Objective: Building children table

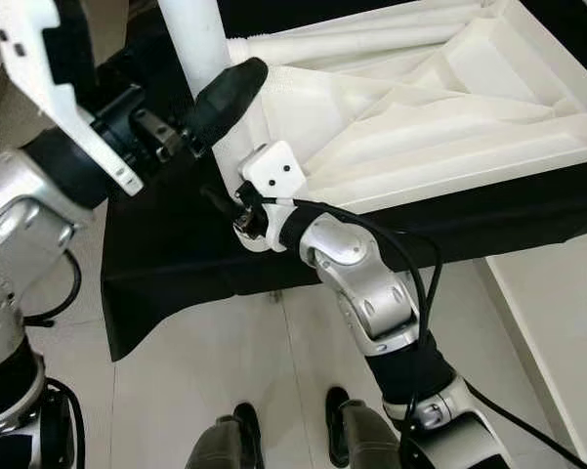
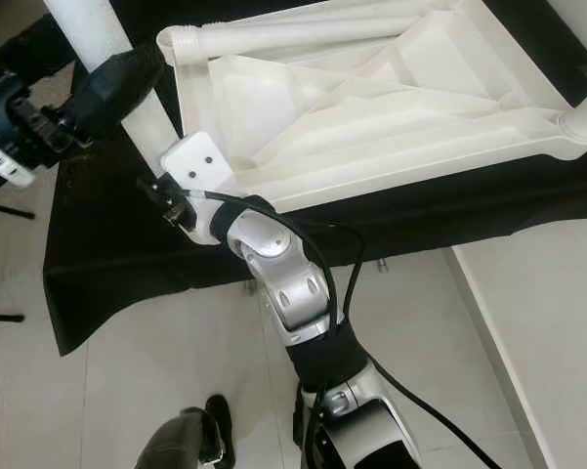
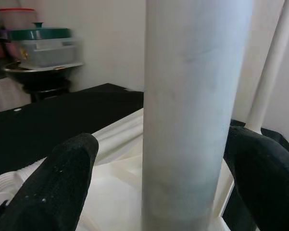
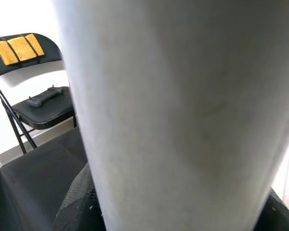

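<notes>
White plastic tabletop lies upside down on a black-draped stand, ribs up. One white leg stands at its corner, approx 10 o'clock in the head view. Left gripper is open around the leg high up, fingers either side. Right gripper sits just below at the leg's base, leg right against the cam; can't tell if it's clamped. Folding chair w/ a controller on it. Someone's shoes at 6 o'clock on the tile floor.

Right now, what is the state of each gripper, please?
Left gripper: fingers on either side of the white leg, open, not shut on it.
Right gripper: at the same leg lower down; open or shut cannot be told.
</notes>
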Motion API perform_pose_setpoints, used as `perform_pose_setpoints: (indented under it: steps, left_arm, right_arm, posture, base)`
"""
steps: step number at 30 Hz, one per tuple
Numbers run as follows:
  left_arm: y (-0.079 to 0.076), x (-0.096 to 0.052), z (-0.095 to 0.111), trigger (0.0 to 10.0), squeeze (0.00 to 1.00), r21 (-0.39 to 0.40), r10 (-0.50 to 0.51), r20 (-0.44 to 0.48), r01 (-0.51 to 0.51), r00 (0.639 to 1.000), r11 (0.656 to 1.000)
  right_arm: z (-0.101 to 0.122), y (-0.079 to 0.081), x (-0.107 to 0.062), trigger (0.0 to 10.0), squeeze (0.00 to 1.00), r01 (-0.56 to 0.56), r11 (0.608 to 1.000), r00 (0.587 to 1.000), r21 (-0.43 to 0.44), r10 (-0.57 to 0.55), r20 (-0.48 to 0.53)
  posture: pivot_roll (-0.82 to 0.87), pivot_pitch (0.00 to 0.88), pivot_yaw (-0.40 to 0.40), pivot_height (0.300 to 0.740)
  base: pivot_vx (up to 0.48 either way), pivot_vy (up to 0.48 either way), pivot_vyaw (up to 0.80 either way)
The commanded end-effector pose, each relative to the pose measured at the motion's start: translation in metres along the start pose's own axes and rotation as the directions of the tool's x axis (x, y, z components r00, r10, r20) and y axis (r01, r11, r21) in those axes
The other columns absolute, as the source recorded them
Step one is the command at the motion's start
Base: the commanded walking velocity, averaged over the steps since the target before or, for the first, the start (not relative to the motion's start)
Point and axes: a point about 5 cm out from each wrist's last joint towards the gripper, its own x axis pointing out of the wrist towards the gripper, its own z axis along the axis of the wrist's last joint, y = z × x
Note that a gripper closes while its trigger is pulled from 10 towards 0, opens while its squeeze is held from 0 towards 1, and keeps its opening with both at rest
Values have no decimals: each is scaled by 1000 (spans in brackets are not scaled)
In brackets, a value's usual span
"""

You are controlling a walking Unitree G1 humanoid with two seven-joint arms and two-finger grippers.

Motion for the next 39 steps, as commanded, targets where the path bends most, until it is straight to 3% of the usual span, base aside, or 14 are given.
perform_pose_setpoints:
  steps: [1, 2, 3, 5, 6, 20, 24, 29, 30, 32, 33, 34, 36, 39]
  left_arm:
    - [6, 5, -4, 10000, 0, 11, 38, -11, -38, 999, 999]
    - [6, 5, -4, 10000, 0, 11, 38, -11, -38, 999, 999]
    - [9, 8, -7, 3373, 0, 16, 58, -30, -57, 998, 998]
    - [11, 9, -9, 3373, 0, 22, 73, -39, -72, 997, 997]
    - [11, 10, -10, 0, 0, 17, 78, -44, -77, 996, 997]
    - [11, 16, -16, 0, 0, -8, 34, -66, -35, 997, 999]
    - [-2, 19, -17, 0, 0, -12, -76, -67, 75, 995, 997]
    - [-4, 20, -18, 0, 0, -8, -103, -70, 102, 992, 995]
    - [-5, 21, -18, 0, 0, -3, -118, -71, 118, 990, 993]
    - [-6, 22, -18, 0, 0, 1, -129, -71, 130, 989, 992]
    - [-8, 27, -17, 0, 0, 5, -154, -65, 155, 986, 988]
    - [-8, 27, -17, 0, 0, 5, -154, -65, 155, 986, 988]
    - [-9, 34, -14, 0, 0, 12, -177, -56, 178, 983, 984]
    - [-9, 39, -10, 0, 0, 17, -201, -46, 202, 978, 979]
  right_arm:
    - [-32, 32, 3, 10000, 0, -138, 984, 980, 112, 152, -130]
    - [-32, 32, 3, 10000, 0, -138, 984, 980, 112, 152, -130]
    - [-32, 32, 3, 10000, 0, -140, 984, 980, 111, 154, -130]
    - [-32, 33, 3, 10000, 0, -141, 984, 979, 111, 155, -129]
    - [-32, 33, 3, 10000, 0, -141, 984, 979, 110, 155, -129]
    - [-33, 35, 4, 10000, 0, -145, 984, 979, 102, 158, -127]
    - [-32, 33, 4, 10000, 0, -142, 984, 980, 104, 154, -124]
    - [-29, 34, 5, 10000, 0, -179, 977, 977, 118, 191, -95]
    - [-22, 30, 5, 10000, 635, -247, 958, 966, 145, 255, -41]
    - [-17, 28, 6, 10000, 635, -295, 942, 954, 159, 299, 1]
    - [-6, 25, 4, 10000, 1000, -447, 889, 895, 96, 444, 53]
    - [-6, 25, 4, 10000, 1000, -447, 889, 895, 96, 444, 53]
    - [1, 22, 3, 10000, 1000, -550, 834, 834, 28, 548, 60]
    - [5, 18, 5, 10000, 969, -610, 792, 791, -30, 610, 49]
  posture:
    - [52, 324, 57, 740]
    - [52, 324, 57, 740]
    - [53, 324, 58, 740]
    - [53, 324, 58, 740]
    - [56, 321, 61, 740]
    - [67, 317, 63, 740]
    - [66, 317, 63, 740]
    - [68, 316, 63, 740]
    - [68, 315, 65, 740]
    - [69, 315, 65, 740]
    - [72, 314, 66, 740]
    - [72, 314, 66, 740]
    - [74, 309, 66, 740]
    - [77, 299, 69, 740]
  base:
    - [0, 0, 0]
    - [0, 0, 0]
    - [0, 0, 0]
    - [0, 0, 0]
    - [0, 0, 0]
    - [0, 0, 0]
    - [0, 0, 0]
    - [0, 0, 0]
    - [0, 0, 0]
    - [0, 0, 0]
    - [0, 0, 0]
    - [0, 0, 0]
    - [0, 0, 0]
    - [0, 0, 0]
